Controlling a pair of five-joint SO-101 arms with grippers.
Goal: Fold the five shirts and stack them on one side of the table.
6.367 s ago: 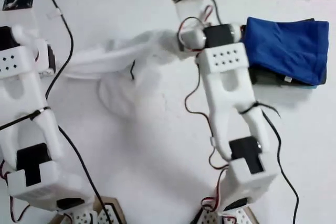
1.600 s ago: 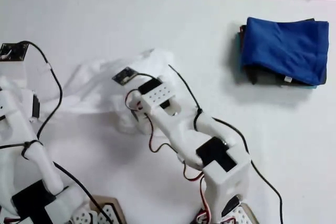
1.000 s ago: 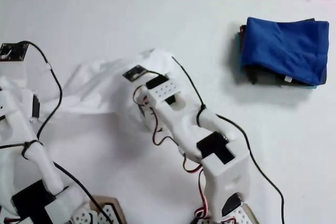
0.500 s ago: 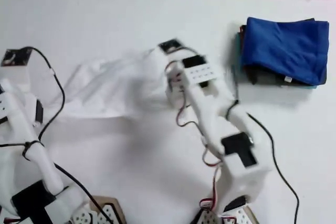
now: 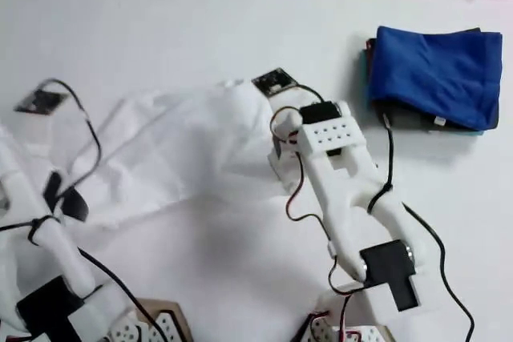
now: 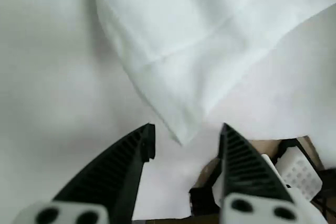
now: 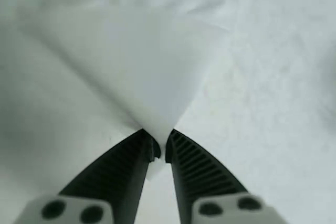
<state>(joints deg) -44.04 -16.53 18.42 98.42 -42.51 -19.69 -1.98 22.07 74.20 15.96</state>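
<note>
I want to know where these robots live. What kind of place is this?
Probably a robot lab or workshop. Wired robot arms sit at a white table, with a white shirt spread out and a stack of folded shirts nearby.

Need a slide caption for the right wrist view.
Right gripper pinching a peak of the white shirt.

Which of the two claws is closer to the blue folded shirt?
The right. The right gripper pinches the white shirt near mid-table, a short way from the blue shirt; the left gripper hangs open over the white shirt's opposite end.
</note>
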